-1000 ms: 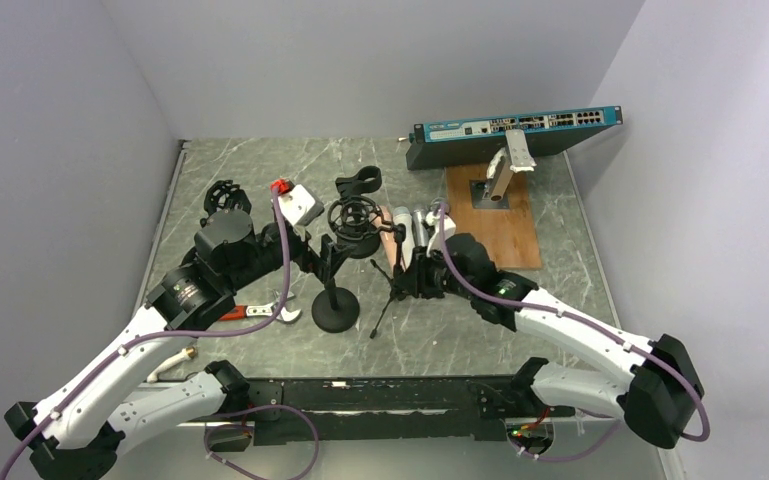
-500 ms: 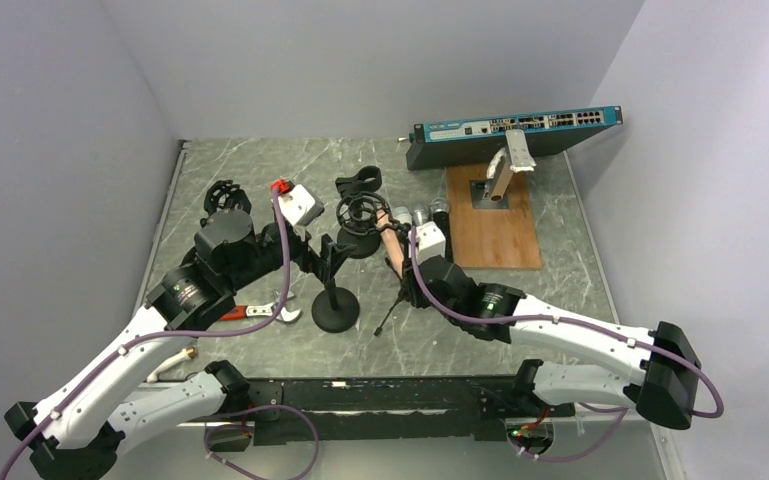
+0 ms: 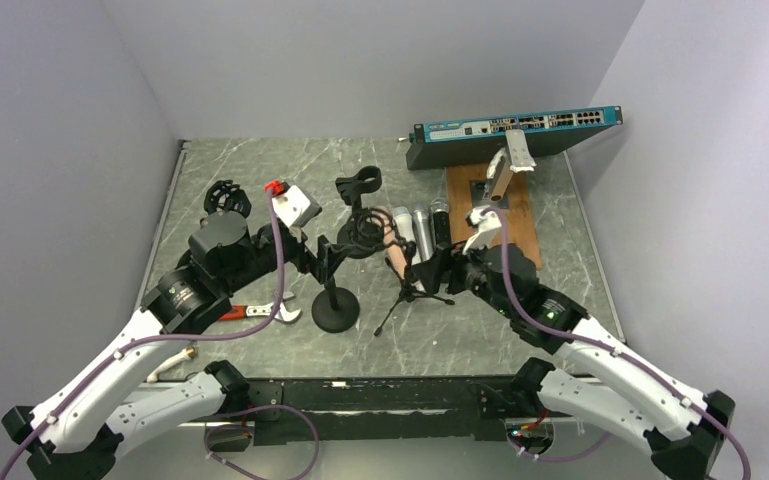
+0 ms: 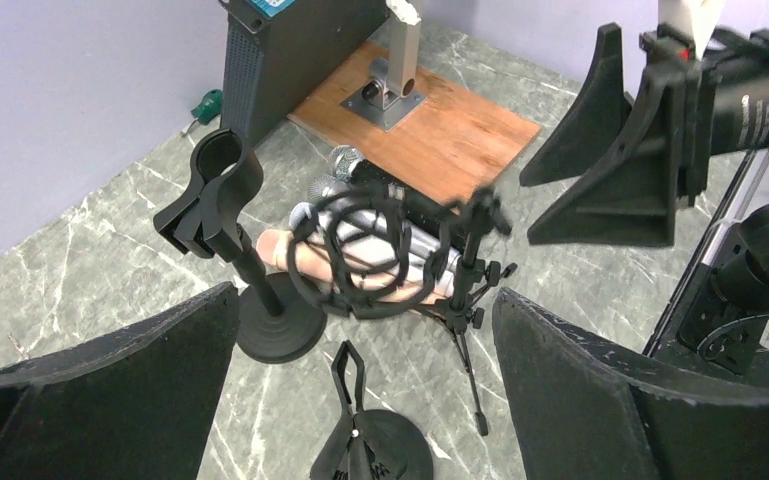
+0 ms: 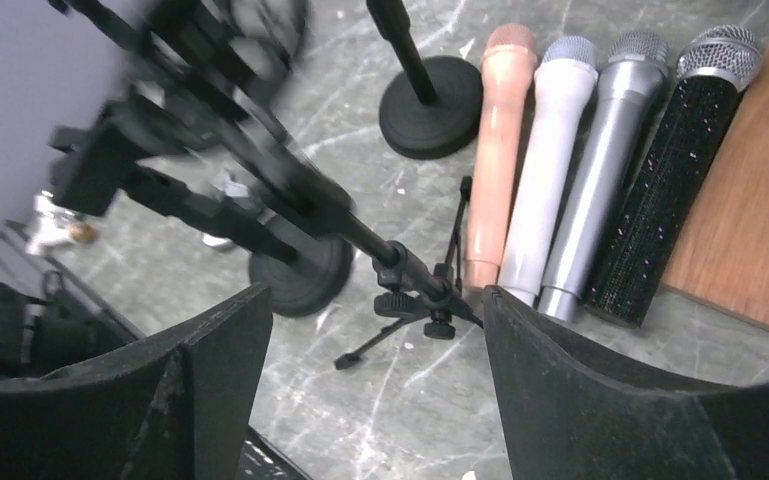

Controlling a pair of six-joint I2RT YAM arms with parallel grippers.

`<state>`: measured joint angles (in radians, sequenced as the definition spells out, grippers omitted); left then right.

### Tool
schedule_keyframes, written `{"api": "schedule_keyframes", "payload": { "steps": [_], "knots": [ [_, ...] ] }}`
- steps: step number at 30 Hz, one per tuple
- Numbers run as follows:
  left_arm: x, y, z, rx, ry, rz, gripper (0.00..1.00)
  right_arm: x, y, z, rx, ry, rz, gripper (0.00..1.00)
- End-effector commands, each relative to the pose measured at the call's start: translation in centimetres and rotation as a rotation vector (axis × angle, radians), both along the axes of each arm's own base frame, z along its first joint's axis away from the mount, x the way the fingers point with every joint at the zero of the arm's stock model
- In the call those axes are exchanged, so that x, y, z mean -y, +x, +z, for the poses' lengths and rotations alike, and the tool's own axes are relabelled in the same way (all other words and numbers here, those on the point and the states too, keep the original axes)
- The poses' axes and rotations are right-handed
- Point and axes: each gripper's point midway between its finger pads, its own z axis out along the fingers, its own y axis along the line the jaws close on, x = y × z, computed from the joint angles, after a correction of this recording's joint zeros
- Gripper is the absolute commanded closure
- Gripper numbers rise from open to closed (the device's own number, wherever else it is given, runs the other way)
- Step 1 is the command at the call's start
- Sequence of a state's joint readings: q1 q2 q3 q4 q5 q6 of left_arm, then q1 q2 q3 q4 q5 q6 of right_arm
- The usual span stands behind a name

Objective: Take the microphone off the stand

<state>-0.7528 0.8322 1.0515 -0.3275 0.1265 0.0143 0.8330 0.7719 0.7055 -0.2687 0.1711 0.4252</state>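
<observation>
Nearest, both tools are spread wide and pinch nothing: the left tool opens toward the empty shock mount on the tripod stand; at its 3 o'clock the right tool sits just beside the tripod stand. Beyond, toward 12 o'clock, four microphones lie side by side on the table, beside the wooden board; farthest, at 1 o'clock, a network switch.

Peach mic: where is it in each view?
Top external: peach mic centre, right of the shock mount.
Left wrist: peach mic centre, behind the shock mount.
Right wrist: peach mic top centre.
Shared landmark: wooden board.
</observation>
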Motion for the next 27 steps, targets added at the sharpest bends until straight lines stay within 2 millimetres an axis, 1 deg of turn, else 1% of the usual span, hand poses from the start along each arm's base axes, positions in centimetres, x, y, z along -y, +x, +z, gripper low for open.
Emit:
{"api": "schedule_keyframes", "payload": {
  "steps": [1, 3, 4, 7, 9, 11, 13, 17, 20, 22, 24, 25, 27],
  "knots": [
    [-0.4, -0.6, 2.7, 0.058, -0.064, -0.001, 0.01, -0.9, -1.4, 5.5, 0.023, 0.206, 0.113, 0.21],
    [-0.5, -0.6, 2.8, 0.061, -0.066, 0.002, 0.01, -0.9, -1.5, 7.0, 0.032, 0.233, 0.12, 0.2],
    [-0.5, -0.6, 2.9, 0.061, -0.068, 0.003, 0.01, -1.0, -1.4, 7.3, 0.028, 0.231, 0.12, 0.19],
    [-0.5, -0.5, 2.8, 0.06, -0.065, 0.007, 0.01, -1.1, -0.8, 7.0, -0.004, 0.193, 0.1, 0.19],
    [-0.5, -0.5, 2.7, 0.059, -0.064, 0.011, 0.01, -1.2, -0.5, 6.4, -0.022, 0.176, 0.096, 0.18],
    [-0.6, -0.4, 2.8, 0.06, -0.064, 0.013, 0.01, -1.9, -0.8, 5.7, -0.023, 0.15, 0.148, 0.17],
    [-0.6, -0.5, 2.8, 0.06, -0.064, 0.012, 0.01, -2.4, -1.1, 4.6, -0.02, 0.103, 0.203, 0.16],
    [-0.4, -0.6, 2.7, 0.056, -0.062, 0.001, 0.01, -1.6, -0.8, 2.5, 0.049, 0.009, 0.181, 0.15],
    [-0.3, -0.5, 2.6, 0.054, -0.059, 0.002, 0.01, -2.0, -0.3, 1.2, 0.074, -0.034, 0.194, 0.14],
    [-0.3, -0.4, 2.5, 0.05, -0.056, 0.003, 0.01, -2.8, 0.1, -0.1, 0.058, -0.08, 0.212, 0.18],
    [-0.2, -0.3, 2.4, 0.046, -0.051, 0.003, 0.01, -3.2, 0.8, -0.9, 0.058, -0.144, 0.189, 0.31],
    [-0.2, -0.3, 2.3, 0.043, -0.049, 0.003, 0.01, -3.5, 1.0, -1.2, 0.071, -0.174, 0.181, 0.35],
    [-0.1, -0.2, 2.3, 0.042, -0.048, 0.002, 0.01, -4.1, 1.3, -1.3, 0.108, -0.215, 0.161, 0.37]
  ]
}}
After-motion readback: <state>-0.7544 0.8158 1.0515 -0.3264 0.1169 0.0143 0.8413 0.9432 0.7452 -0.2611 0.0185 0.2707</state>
